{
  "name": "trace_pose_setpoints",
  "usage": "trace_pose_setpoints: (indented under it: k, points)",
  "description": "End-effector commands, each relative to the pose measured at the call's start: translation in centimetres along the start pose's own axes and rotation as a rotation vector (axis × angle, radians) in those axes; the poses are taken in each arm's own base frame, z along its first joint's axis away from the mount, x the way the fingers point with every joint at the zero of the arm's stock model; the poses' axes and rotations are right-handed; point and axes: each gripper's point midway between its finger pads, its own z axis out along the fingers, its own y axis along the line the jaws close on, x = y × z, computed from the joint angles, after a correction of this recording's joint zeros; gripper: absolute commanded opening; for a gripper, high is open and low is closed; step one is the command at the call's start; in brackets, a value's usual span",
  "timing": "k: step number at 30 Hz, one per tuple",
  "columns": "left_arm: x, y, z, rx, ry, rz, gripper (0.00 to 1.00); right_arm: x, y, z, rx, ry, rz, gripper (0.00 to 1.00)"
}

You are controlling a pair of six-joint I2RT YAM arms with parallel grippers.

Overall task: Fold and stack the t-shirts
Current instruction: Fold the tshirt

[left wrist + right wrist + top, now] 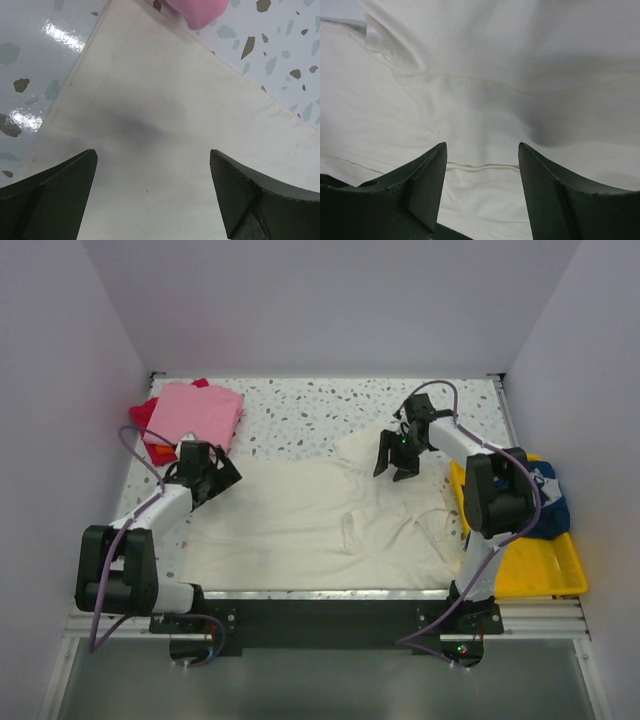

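Note:
The large cream t-shirt (310, 520) lies spread across the middle of the table. My left gripper (222, 478) is open just above its far left corner, which fills the left wrist view (160, 110). My right gripper (394, 467) is open over the shirt's far right part, near a seam (480, 167). A folded pink t-shirt (197, 413) lies at the far left on red (142, 412) and orange (160, 452) ones; its edge shows in the left wrist view (200, 12). A navy t-shirt (548, 502) lies in the tray.
A yellow plastic tray (545, 575) stands at the right edge, beside the right arm's base. White walls close in the table on three sides. The speckled tabletop (310, 410) shows beyond the cream shirt.

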Motion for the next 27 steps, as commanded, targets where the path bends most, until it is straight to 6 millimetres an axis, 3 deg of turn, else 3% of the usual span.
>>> trace_pose_setpoints:
  k: [1, 10, 21, 24, 27]
  points:
    - [-0.8, -1.1, 0.8, 0.061, -0.041, 0.023, 1.0, -1.8, 1.4, 0.2, -0.064, -0.059, -0.011, 0.63]
    - [2.0, 0.9, 1.6, 0.026, 0.007, 0.027, 1.0, 1.8, -1.2, 2.7, -0.006, 0.011, 0.011, 0.63]
    - [3.6, 2.4, 0.3, -0.007, 0.03, 0.011, 1.0, 4.8, -3.7, 3.1, 0.079, 0.058, 0.014, 0.63]
    - [2.8, 1.9, -0.4, 0.011, 0.014, 0.005, 1.0, 4.7, -3.1, 2.8, 0.046, 0.046, -0.002, 0.63]
    - [-0.4, -0.2, -1.5, 0.043, -0.035, 0.016, 1.0, 3.1, -1.5, 1.3, -0.001, 0.017, -0.037, 0.63]
